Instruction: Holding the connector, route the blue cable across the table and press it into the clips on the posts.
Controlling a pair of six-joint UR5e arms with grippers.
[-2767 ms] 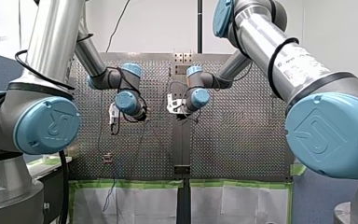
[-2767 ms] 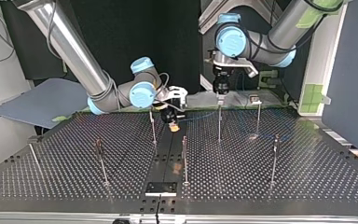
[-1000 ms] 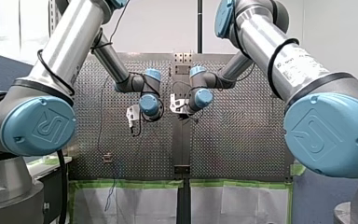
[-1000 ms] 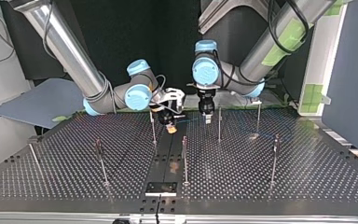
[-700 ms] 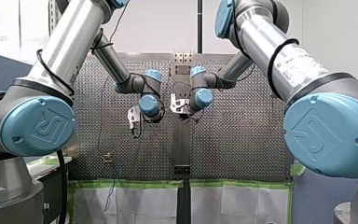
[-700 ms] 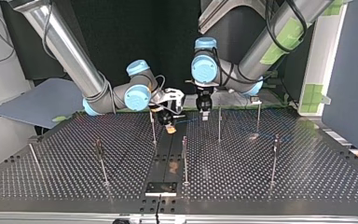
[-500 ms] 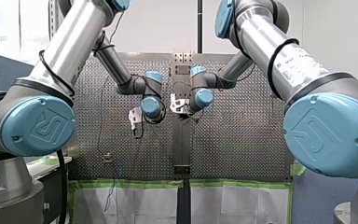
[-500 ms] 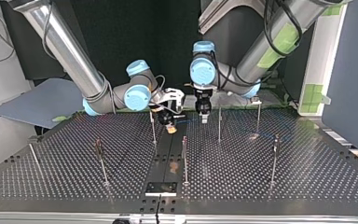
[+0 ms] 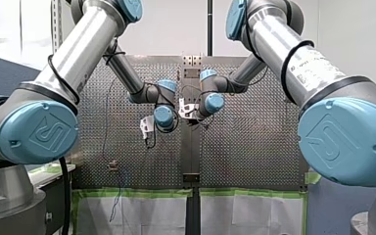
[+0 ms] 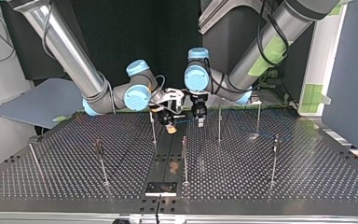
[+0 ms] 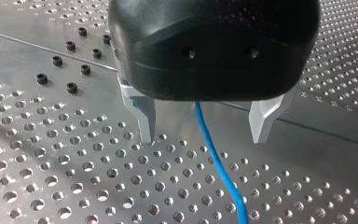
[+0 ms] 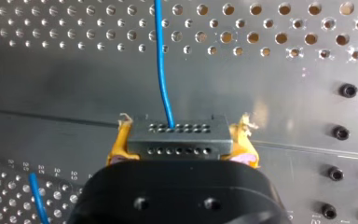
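Table (image 10: pixel 261 177): seven posts (image 10: pixel 219 123), one cable (image 11: pixel 216 163); right end effector (image 12: pixel 182 135) grips connector (image 12: pixel 177 142) (yellow pads (image 12: pixel 119 145)), left end effector (image 11: pixel 204 137) wide.

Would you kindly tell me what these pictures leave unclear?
Posts: top view, clips too small to make out.
Cable: left wrist view, hidden behind the body of the left gripper, then cut off by the edge.
Connector: right wrist view, rear hidden by the right gripper.
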